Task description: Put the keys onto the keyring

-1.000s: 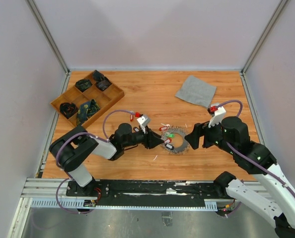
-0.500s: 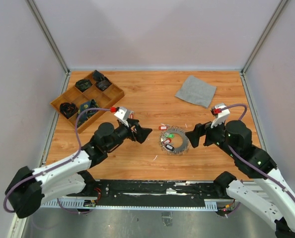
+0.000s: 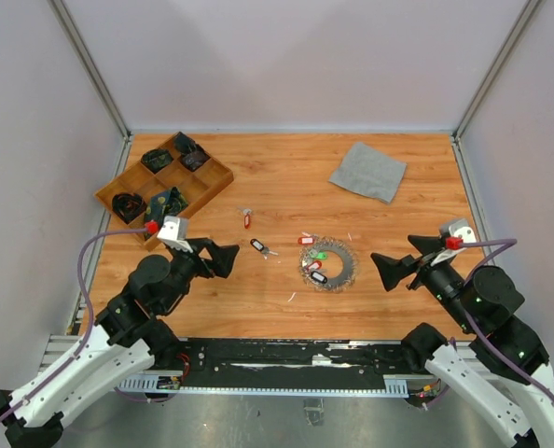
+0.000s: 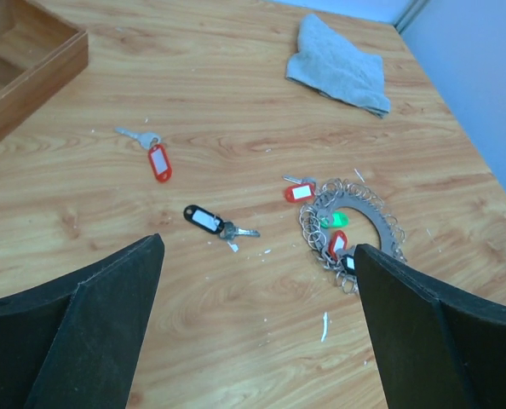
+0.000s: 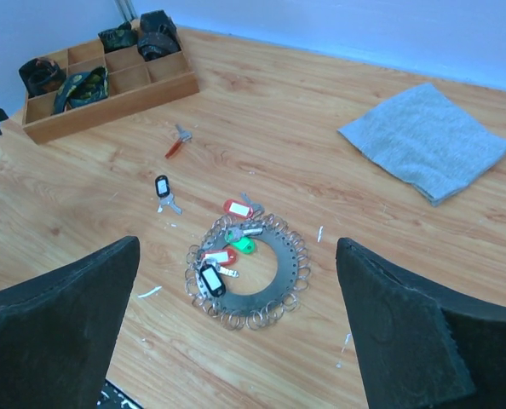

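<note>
The left gripper (image 3: 225, 259) and right gripper (image 3: 382, 271) gaped empty; loose keys (image 3: 258, 246) near the keyring (image 3: 348, 268) likely needed picking up next

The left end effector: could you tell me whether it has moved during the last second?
Yes. The left end effector has drawn back leftward, away from the large fringed silver metal keyring, which it almost touched a second ago.

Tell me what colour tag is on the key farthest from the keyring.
Its tag is red, clearest in the left wrist view.
</note>
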